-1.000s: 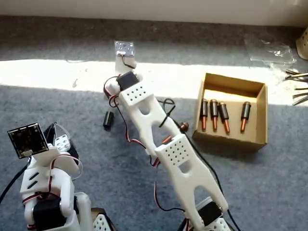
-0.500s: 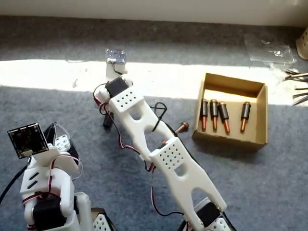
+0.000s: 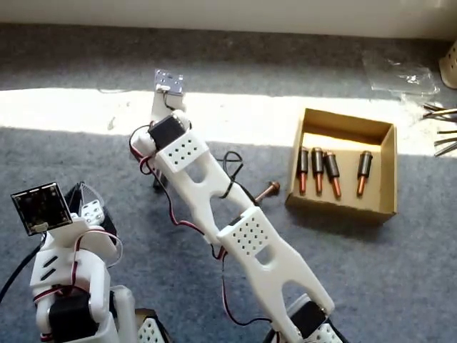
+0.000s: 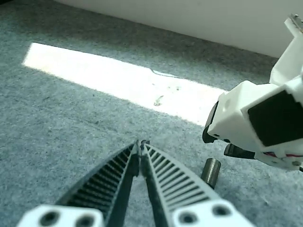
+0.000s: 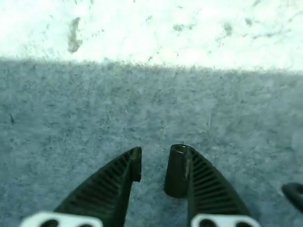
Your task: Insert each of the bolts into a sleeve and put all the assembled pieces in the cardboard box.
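A black sleeve (image 5: 177, 176) stands upright on the grey carpet between the fingers of my open right gripper (image 5: 161, 166), touching one finger. The same sleeve (image 4: 210, 171) stands beside the right arm's white wrist (image 4: 260, 120). In the high view that arm (image 3: 178, 153) stretches over the sleeve's spot. A copper bolt (image 3: 268, 190) lies on the carpet just left of the cardboard box (image 3: 343, 204), which holds several assembled pieces (image 3: 318, 170). My left gripper (image 4: 141, 144) is shut on nothing, well above the carpet, short of the sleeve. The left arm (image 3: 68, 264) sits at the bottom left.
A clear plastic bag (image 3: 400, 75) lies at the far right, and metal tools (image 3: 443, 136) poke in at the right edge. A sunlit band (image 3: 71, 107) crosses the carpet behind the arms. Open carpet lies between the two arms.
The right arm has swung left and down over the sleeve, which it now covers in the high view. The bolt by the box has come into the open. The left arm has kept still.
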`<state>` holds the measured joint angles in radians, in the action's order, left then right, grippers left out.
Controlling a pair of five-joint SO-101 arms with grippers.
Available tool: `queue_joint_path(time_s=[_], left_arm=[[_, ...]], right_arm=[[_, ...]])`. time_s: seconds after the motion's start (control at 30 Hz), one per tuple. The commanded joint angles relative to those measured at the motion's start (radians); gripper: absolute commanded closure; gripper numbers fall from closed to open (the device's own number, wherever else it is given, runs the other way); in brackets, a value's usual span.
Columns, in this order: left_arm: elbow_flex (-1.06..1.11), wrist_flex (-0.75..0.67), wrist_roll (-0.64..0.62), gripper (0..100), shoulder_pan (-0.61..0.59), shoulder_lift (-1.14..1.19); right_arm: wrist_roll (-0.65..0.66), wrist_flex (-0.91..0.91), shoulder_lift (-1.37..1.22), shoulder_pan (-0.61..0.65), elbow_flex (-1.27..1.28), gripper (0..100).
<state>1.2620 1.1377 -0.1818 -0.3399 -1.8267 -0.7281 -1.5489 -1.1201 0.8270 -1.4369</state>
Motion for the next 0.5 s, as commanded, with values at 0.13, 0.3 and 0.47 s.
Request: queue_joint_path(time_s=[0.13,0.3,0.47], left_arm=[[-0.03,-0.003,0.006,97,-0.012,0.001],[-0.028,-0.003,0.006,97,-0.012,0.001],[-0.027,-0.003,0.006,97,-0.012,0.001]], right_arm=[[-0.098,0.002,-0.079,-0.001,-0.025,87.2],[-0.107,-0.007,-0.107,-0.002,-0.027,87.2],[-0.109,-0.024,-0.108,0.004,-0.024,87.2]])
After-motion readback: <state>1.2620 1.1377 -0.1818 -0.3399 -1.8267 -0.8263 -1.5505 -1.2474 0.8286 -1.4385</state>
